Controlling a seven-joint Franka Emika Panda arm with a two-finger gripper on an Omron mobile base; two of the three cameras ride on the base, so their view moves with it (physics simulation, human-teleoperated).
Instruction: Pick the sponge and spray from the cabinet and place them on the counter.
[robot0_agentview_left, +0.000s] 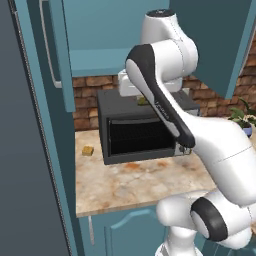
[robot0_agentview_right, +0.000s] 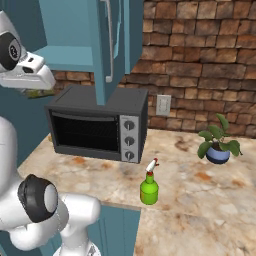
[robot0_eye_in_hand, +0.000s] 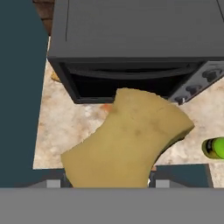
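Observation:
The mustard-yellow sponge (robot0_eye_in_hand: 127, 140) is clamped between my gripper's (robot0_eye_in_hand: 107, 181) two fingers, so the gripper is shut on it. The hand hangs above the black microwave (robot0_eye_in_hand: 135, 48) and the counter (robot0_eye_in_hand: 65, 127). In the right base view the white hand (robot0_agentview_right: 27, 72) is at the upper left, with an edge of the sponge (robot0_agentview_right: 37, 93) showing under it. The green spray (robot0_agentview_right: 149, 187) stands upright on the counter (robot0_agentview_right: 200, 195) in front of the microwave's right end, also seen as the spray (robot0_eye_in_hand: 214, 148) at the hand view's right edge. The teal cabinet (robot0_agentview_left: 100, 60) stands open above.
The microwave (robot0_agentview_left: 135, 130) sits on the counter (robot0_agentview_left: 130, 185) under the cabinet. A small orange-tan block (robot0_agentview_left: 88, 150) lies left of it. A potted plant (robot0_agentview_right: 217, 142) stands at the right by the brick wall. An open cabinet door (robot0_agentview_right: 107, 45) hangs over the microwave (robot0_agentview_right: 95, 125).

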